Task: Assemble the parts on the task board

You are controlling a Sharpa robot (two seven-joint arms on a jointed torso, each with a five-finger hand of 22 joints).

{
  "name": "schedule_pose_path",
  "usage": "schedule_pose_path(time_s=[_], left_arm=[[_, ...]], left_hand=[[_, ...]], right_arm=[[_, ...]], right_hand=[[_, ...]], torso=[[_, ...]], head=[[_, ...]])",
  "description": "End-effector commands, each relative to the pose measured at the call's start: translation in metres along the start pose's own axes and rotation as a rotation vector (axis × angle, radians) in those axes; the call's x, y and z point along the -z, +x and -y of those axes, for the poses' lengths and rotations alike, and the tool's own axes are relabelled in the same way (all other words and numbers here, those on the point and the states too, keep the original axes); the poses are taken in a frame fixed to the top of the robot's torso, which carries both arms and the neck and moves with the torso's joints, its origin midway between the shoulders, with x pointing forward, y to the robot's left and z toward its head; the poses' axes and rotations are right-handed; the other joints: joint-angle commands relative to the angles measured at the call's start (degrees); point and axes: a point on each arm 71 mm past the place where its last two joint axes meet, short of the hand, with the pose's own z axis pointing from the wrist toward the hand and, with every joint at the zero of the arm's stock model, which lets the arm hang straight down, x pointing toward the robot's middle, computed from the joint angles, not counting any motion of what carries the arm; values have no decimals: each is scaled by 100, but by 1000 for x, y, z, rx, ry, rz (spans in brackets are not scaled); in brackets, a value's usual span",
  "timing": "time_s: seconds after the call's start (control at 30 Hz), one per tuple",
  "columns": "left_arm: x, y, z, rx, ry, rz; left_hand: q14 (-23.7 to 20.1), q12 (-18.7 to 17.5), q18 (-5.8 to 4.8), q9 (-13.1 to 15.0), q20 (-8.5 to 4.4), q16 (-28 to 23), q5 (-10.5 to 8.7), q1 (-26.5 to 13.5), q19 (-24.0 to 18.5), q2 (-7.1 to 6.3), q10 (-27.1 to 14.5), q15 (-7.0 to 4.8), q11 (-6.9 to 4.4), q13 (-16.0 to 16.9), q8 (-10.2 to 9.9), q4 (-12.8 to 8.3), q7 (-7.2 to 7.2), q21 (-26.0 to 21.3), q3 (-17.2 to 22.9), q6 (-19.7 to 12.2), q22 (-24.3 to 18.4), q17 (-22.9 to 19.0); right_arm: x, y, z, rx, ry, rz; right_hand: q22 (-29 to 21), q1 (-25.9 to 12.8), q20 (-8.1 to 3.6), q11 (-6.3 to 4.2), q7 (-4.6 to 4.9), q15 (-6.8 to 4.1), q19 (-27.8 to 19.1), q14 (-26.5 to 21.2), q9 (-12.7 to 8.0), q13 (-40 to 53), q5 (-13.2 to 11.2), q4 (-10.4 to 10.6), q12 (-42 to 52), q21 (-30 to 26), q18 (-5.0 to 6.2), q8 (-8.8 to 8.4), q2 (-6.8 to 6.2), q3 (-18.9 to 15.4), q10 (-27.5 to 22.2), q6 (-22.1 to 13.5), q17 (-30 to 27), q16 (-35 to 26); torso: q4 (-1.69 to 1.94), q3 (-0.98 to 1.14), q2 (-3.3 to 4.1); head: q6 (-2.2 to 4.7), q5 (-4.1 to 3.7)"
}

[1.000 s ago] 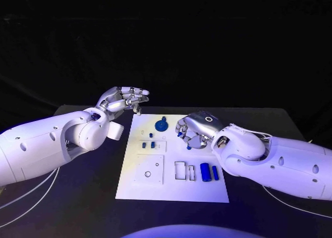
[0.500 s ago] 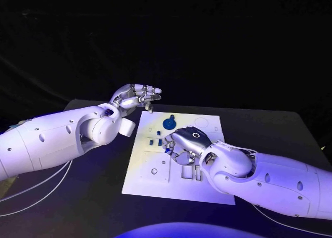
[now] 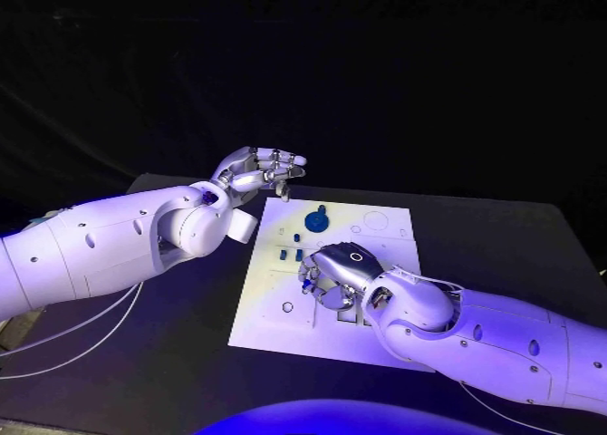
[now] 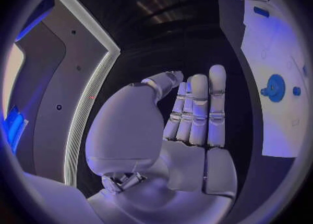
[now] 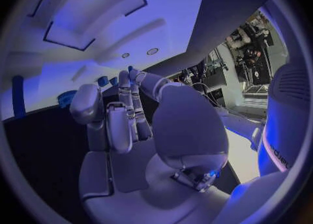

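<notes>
The right hand [image 3: 336, 272] hides the task board's [image 3: 264, 313] middle.

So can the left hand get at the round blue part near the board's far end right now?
Probably yes. The left hand hovers empty just beyond the board's far left corner, nothing lies between it and the round blue part, and the right hand is busy nearer mid-board.

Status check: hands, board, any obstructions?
Left hand open, off white task board's far corner. Right hand over board centre, grip unclear. Round blue part untouched. No obstructions seen.

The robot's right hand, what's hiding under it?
The right hand hovers over the white task board. A small blue part peeks out beside it. Whatever lies directly under the palm is covered.
</notes>
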Motion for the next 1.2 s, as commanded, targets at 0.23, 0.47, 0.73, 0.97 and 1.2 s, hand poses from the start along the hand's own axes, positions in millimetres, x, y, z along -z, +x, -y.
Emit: schedule_pose_path(time_s=[0.23, 0.47, 0.73, 0.97, 1.2], left_arm=[[-1, 2, 1, 13, 7, -17], [-1, 2, 1, 13, 8, -17], [0, 2, 1, 14, 8, -20], [0, 1, 1, 13, 6, -19], [0, 1, 1, 14, 5, -19]], left_hand=[[-41, 52, 79, -6, 48, 38, 24, -85, -31, 28, -65, 6, 12, -10, 63, 11, 10, -31, -29, -67, -8, -11], [-44, 62, 80, -6, 53, 46, 22, -108, -34, 29, -76, 9, 13, -10, 71, 26, 10, -37, -40, -76, -11, -11], [-45, 67, 80, -7, 56, 50, 21, -120, -35, 29, -82, 10, 14, -11, 75, 33, 10, -41, -46, -81, -13, -12], [-45, 67, 80, -7, 56, 50, 21, -120, -35, 29, -82, 10, 14, -11, 75, 33, 10, -41, -46, -81, -13, -12], [-45, 67, 80, -7, 56, 50, 21, -120, -35, 29, -82, 10, 14, -11, 75, 33, 10, -41, -46, -81, -13, -12]], right_arm=[[0, 10, 2, 6, 3, -48], [0, 12, 4, 12, 12, -56], [-2, 13, 4, 18, 17, -56], [-3, 13, 3, 21, 22, -51], [-4, 14, 3, 30, 24, -54]], right_hand=[[-18, -109, 6, 7, 6, -36, 8, 223, 10, 9, -21, 62, -42, -61, -87, 9, 4, -19, 21, -4, -20, 9], [-22, -113, 7, 6, 6, -36, 4, 223, 11, 10, -26, 66, -46, -68, -86, 8, 4, -22, 21, -7, -15, 11], [-22, -113, 7, 6, 6, -36, 4, 223, 11, 10, -26, 66, -46, -68, -86, 8, 4, -22, 21, -7, -15, 11], [-26, -117, 7, 6, 5, -36, 1, 223, 12, 12, -34, 70, -51, -75, -84, 6, 4, -24, 20, -11, -15, 11], [-26, -117, 7, 6, 5, -36, 1, 223, 12, 12, -34, 70, -51, -75, -84, 6, 4, -24, 20, -11, -15, 11]], torso=[[-1, 2, 5], [-3, -3, 0], [3, -5, 4], [4, -8, 8], [-3, -8, 4]], head=[[-42, 65], [-63, 84], [-79, 98], [-89, 107], [-106, 113]])
